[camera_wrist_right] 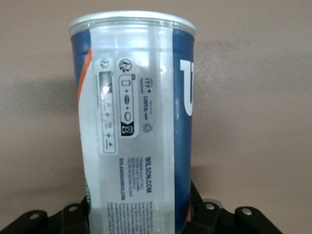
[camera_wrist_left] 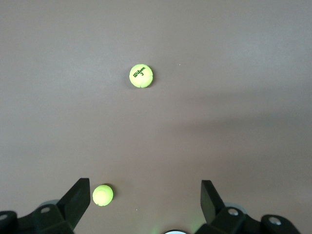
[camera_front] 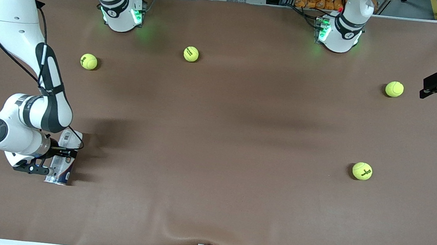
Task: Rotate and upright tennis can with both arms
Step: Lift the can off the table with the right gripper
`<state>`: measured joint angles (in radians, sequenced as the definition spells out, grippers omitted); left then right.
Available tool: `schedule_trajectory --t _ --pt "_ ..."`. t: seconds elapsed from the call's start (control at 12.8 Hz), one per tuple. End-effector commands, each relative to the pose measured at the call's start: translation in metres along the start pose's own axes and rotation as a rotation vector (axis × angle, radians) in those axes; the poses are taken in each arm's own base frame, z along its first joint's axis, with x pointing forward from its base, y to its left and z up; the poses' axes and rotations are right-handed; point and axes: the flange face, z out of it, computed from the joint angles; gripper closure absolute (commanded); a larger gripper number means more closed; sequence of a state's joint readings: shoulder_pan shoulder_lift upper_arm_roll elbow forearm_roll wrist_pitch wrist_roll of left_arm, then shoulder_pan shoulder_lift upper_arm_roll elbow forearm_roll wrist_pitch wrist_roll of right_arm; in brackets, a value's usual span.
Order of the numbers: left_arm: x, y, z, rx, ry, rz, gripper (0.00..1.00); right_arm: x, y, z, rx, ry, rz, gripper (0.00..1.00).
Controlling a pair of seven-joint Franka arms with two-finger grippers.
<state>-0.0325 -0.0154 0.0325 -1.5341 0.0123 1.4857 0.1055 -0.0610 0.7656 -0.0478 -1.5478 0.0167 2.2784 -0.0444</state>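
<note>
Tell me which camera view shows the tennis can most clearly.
The right wrist view: the tennis can fills the frame, with its label readable, between the right hand's fingers. In the front view it is small and partly hidden by that arm. The left wrist view does not show it, only tennis balls.

Glossy clear-plastic tennis can (camera_wrist_right: 134,122), fuzzy felt tennis balls (camera_front: 362,171), matt brown table (camera_front: 216,138)

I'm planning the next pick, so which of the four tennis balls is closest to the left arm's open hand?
The tennis ball at the left arm's end of the table, well below the left hand. The other three lie much farther away.
</note>
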Motion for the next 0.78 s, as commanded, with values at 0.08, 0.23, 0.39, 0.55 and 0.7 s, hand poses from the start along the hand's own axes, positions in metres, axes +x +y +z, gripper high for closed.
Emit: schedule_trajectory --t 0.08,0.23,0.39,0.55,0.7 --pt "-0.001 -0.001 -0.004 -0.013 0.010 -0.002 0.00 0.006 -0.004 -0.012 -0.006 0.019 -0.055 0.34" --pt "-0.002 -0.002 -0.005 -0.013 0.011 0.001 0.00 0.007 -0.007 -0.021 -0.007 0.030 -0.077 0.34" --pt "-0.002 -0.002 -0.005 -0.013 0.011 0.001 0.00 0.008 -0.016 -0.037 -0.010 0.036 -0.121 0.34" --pt "-0.001 -0.002 -0.004 -0.013 0.010 0.003 0.00 0.011 -0.032 -0.052 -0.009 0.033 -0.168 0.34" --pt "-0.001 -0.003 -0.004 -0.013 0.010 0.000 0.00 0.012 -0.057 -0.073 -0.011 0.060 -0.221 0.34"
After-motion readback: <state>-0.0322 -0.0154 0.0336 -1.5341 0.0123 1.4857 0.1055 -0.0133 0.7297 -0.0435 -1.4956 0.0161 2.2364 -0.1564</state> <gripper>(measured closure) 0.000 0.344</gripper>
